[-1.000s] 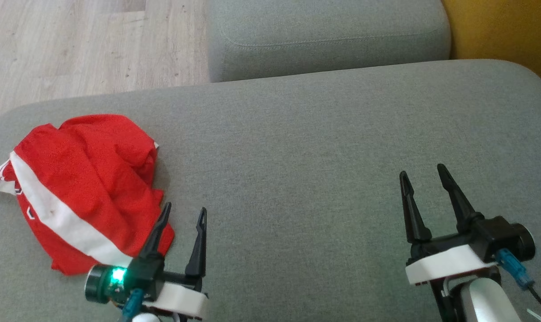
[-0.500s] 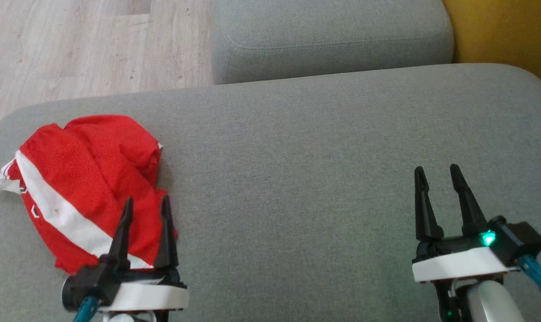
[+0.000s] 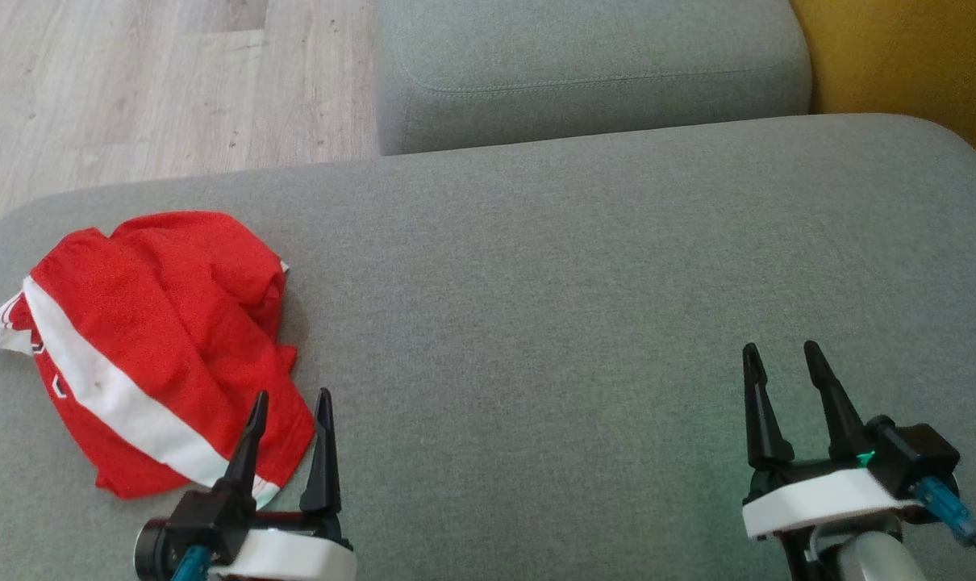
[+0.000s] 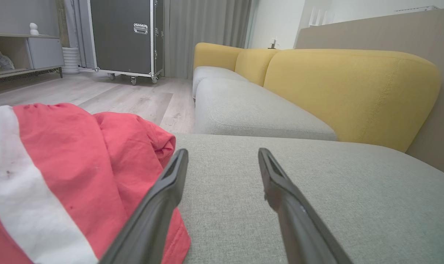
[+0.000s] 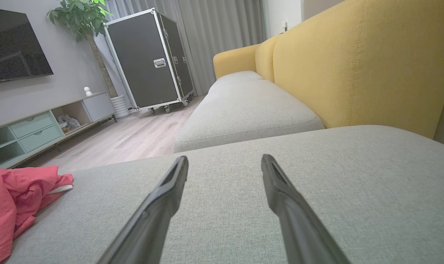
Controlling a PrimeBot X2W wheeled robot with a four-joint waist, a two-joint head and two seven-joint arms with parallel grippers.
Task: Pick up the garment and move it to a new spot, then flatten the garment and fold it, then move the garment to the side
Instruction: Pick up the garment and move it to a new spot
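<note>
Slanting 10-to-4 o'clock on a woven grey cushion (image 3: 536,282), the crumpled red garment (image 3: 157,347) lies beside the spread left gripper (image 3: 292,395); right gripper (image 3: 780,347) spread too.

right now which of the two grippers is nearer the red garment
The left gripper: its open fingers sit at the near edge of the red garment, while the right gripper, also open, is over the grey cushion well to the side.

Red garment (image 3: 153,339) – white stripe; grey cushion (image 3: 585,323); yellow backrest (image 4: 350,91); black fingers (image 3: 323,452).
</note>
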